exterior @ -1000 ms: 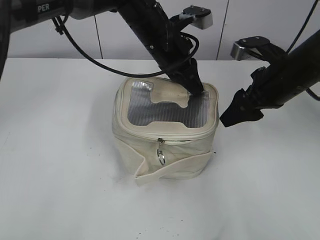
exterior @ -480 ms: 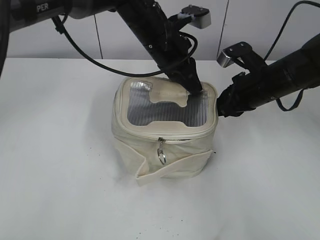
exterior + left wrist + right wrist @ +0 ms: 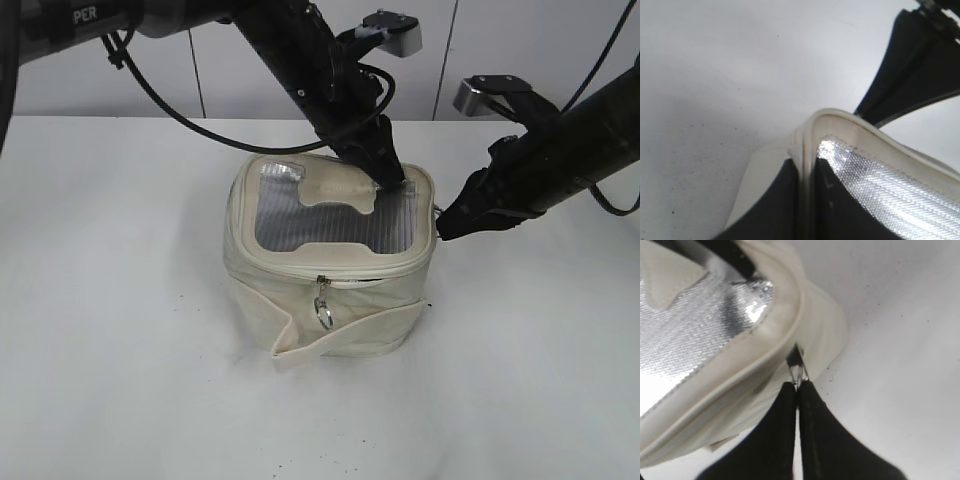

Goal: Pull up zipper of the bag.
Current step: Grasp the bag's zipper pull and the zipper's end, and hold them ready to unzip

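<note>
The cream-white bag (image 3: 330,300) stands mid-table, its grey ribbed lid (image 3: 320,225) facing up. Its zipper (image 3: 350,279) runs under the lid rim, and one silver slider with a ring pull (image 3: 322,308) hangs at the front. My left gripper (image 3: 393,185) is shut on the lid rim at the back right corner. In the left wrist view its gripper (image 3: 807,200) clamps the cream rim (image 3: 807,150). My right gripper (image 3: 445,224) is at the bag's right side. In the right wrist view its gripper (image 3: 798,386) is shut on a second silver ring pull (image 3: 799,374).
The bag's strap band (image 3: 340,338) wraps loosely round its lower front. The white table (image 3: 120,350) spreads on all sides and a white wall (image 3: 250,70) stands behind. Black cables (image 3: 170,110) hang from the left arm above the back of the table.
My right gripper has swung in against the bag's right side, then shifted slightly back to the right. The left gripper and the bag have stayed in place.
</note>
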`<action>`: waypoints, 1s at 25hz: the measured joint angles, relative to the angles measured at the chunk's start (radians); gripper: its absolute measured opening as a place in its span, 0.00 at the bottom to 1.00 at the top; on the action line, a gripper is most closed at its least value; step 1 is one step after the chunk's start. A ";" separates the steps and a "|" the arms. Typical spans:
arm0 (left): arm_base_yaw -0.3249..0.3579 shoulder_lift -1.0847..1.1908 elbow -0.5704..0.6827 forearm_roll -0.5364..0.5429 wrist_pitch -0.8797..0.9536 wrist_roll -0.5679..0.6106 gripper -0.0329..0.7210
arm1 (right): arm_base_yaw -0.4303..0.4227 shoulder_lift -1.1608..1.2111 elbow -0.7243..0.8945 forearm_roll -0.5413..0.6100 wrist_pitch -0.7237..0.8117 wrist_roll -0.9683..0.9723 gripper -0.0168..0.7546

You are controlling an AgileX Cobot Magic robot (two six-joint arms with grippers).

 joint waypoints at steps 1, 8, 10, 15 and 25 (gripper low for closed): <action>0.000 0.000 0.000 0.000 0.000 -0.006 0.12 | 0.000 -0.010 0.006 -0.004 0.011 0.009 0.03; 0.000 0.000 0.000 0.002 0.002 -0.030 0.12 | 0.000 -0.063 0.073 -0.003 0.037 0.033 0.03; 0.000 0.000 0.000 0.002 0.002 -0.036 0.12 | 0.000 -0.076 0.088 0.000 0.061 0.043 0.03; 0.000 -0.001 0.000 0.007 0.005 -0.060 0.12 | 0.000 -0.145 0.141 -0.037 0.127 0.085 0.03; -0.003 -0.004 0.000 0.017 0.010 -0.092 0.12 | 0.130 -0.304 0.269 -0.067 0.169 0.182 0.03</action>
